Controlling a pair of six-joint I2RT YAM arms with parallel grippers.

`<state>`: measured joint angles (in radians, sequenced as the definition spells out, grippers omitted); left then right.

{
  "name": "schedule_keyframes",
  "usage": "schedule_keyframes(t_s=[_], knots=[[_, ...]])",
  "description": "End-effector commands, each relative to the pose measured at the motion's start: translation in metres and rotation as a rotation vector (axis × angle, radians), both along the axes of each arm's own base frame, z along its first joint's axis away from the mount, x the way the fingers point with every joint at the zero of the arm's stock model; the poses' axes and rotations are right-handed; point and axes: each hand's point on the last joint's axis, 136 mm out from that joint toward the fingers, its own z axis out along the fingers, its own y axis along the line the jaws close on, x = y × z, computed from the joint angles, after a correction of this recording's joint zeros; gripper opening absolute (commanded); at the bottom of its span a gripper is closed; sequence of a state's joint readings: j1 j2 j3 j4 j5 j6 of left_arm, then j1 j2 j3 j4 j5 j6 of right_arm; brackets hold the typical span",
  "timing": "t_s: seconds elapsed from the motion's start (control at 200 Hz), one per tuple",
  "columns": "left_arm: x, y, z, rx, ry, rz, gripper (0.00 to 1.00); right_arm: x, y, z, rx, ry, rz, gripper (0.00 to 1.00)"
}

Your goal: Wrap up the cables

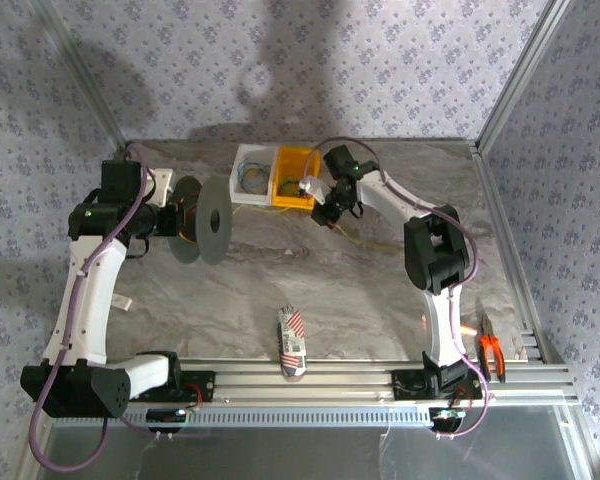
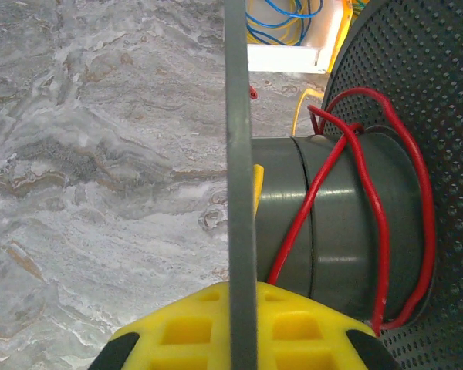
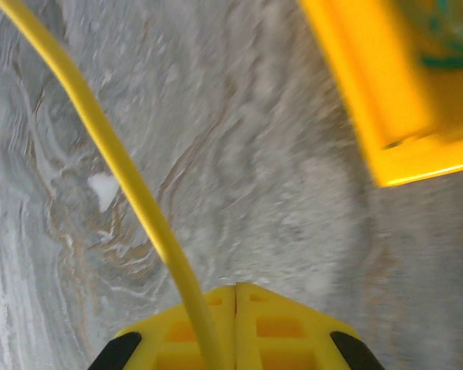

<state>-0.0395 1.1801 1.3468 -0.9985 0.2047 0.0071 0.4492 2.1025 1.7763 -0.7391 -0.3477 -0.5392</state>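
The cables (image 3: 123, 169): one thin yellow strand, found at about 1 o'clock on the table (image 1: 380, 300). From the right gripper it trails loosely toward 4 o'clock over the marble.

Spool (image 1: 208, 245): held off the surface at 9 o'clock, axis roughly level, flanges upright. A red wire (image 2: 309, 208) is already seen looped loosely round the grey core. Yellow wire can be made out on it too.

Bins: a white bin (image 1: 242, 185) and a yellow bin (image 1: 300, 153) are set side by side at 12 o'clock, just beside the right gripper. Blue wire is coiled in the white one.

Left gripper (image 2: 243, 291): clamped across the edge of the near flange, one finger on each face.

Right gripper (image 3: 235, 293): jaws pressed together, with the strand running down into them. It is judged to be pinched, though the contact itself is hidden.

Step in hand (judged): the strand is to be carried over to the core.

- The strand should be led toward 9 o'clock and kept lightly taut, so no loops form.
- It should be laid between the flanges, against the core and beside the red wire.
- The pinch should be kept firm, since slip is likely on so thin a strand.
- Snagging on the yellow bin's wall should be watched for.
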Motion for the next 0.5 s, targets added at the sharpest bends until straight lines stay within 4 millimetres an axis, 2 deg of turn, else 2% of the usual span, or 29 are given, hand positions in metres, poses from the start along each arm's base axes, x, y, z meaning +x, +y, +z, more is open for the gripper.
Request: schedule_keyframes(t_s=[0.0, 0.145, 0.235, 0.495], knots=[[0.0, -0.011, 0.021, -0.053, -0.087, -0.048, 0.0, 0.024, -0.008, 0.026, -0.028, -0.048, -0.076, 0.0], [-0.007, -0.017, 0.021, -0.073, -0.083, -0.083, 0.0, 0.049, 0.003, 0.071, 0.04, -0.113, -0.144, 0.0], [-0.01, -0.017, 0.015, -0.075, -0.047, -0.082, 0.0, 0.062, 0.014, 0.103, 0.108, -0.144, -0.186, 0.0], [-0.011, -0.025, -0.004, -0.021, 0.033, -0.096, 0.0, 0.078, 0.044, 0.194, 0.298, -0.241, -0.256, 0.0]])
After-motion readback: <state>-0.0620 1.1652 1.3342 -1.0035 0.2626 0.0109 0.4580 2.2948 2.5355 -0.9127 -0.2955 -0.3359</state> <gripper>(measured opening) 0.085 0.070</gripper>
